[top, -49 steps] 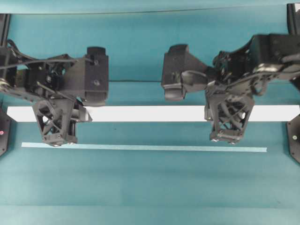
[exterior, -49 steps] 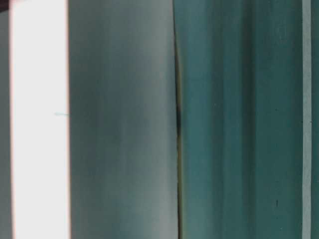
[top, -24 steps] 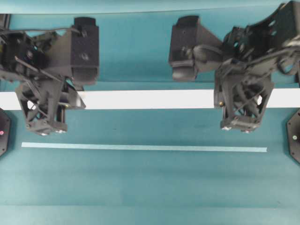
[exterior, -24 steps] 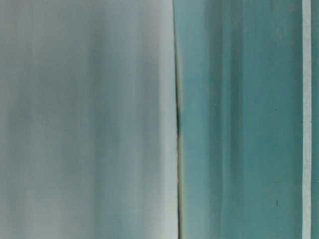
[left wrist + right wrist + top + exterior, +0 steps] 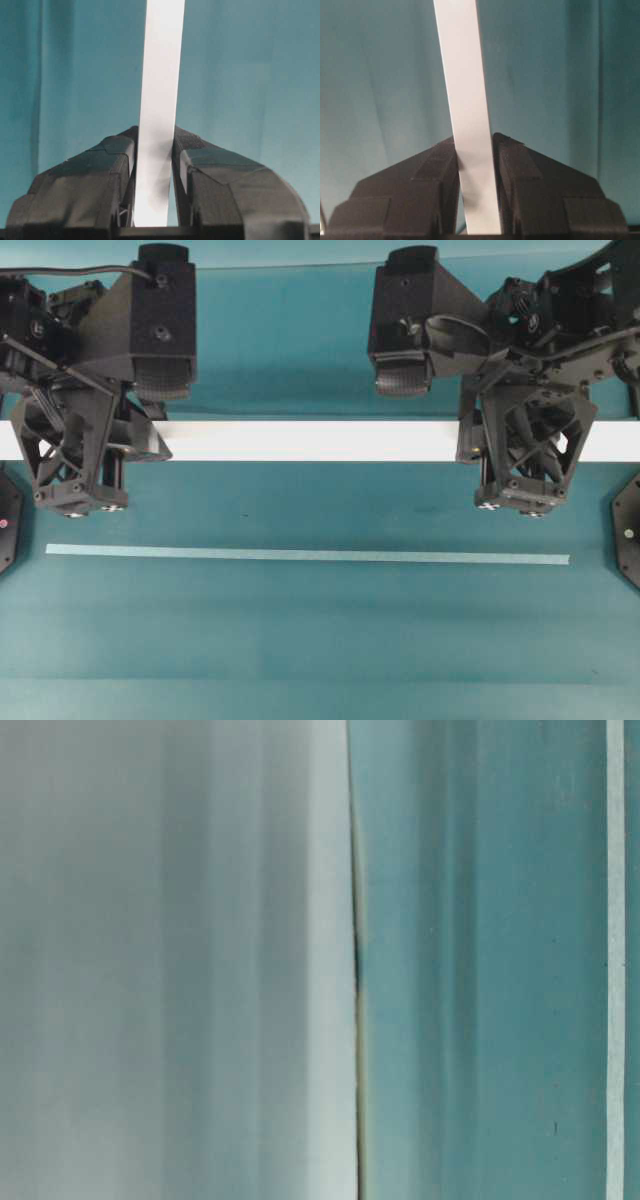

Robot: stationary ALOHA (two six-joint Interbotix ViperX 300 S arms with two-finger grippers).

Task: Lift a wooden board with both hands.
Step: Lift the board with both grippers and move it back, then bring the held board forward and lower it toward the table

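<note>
White wooden board [image 5: 310,440] seems level, clamped by left pincer [image 5: 152,155] and right pincer [image 5: 475,150].

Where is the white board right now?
In the overhead view the board spans the width, clamped near its ends by the left gripper and right gripper, above the teal strip.

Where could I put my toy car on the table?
Free: the wide bare mat below the pale teal strip, and the band between it and the wooden board. Crowded: both board ends, where the left gripper and right gripper clamp it.
</note>
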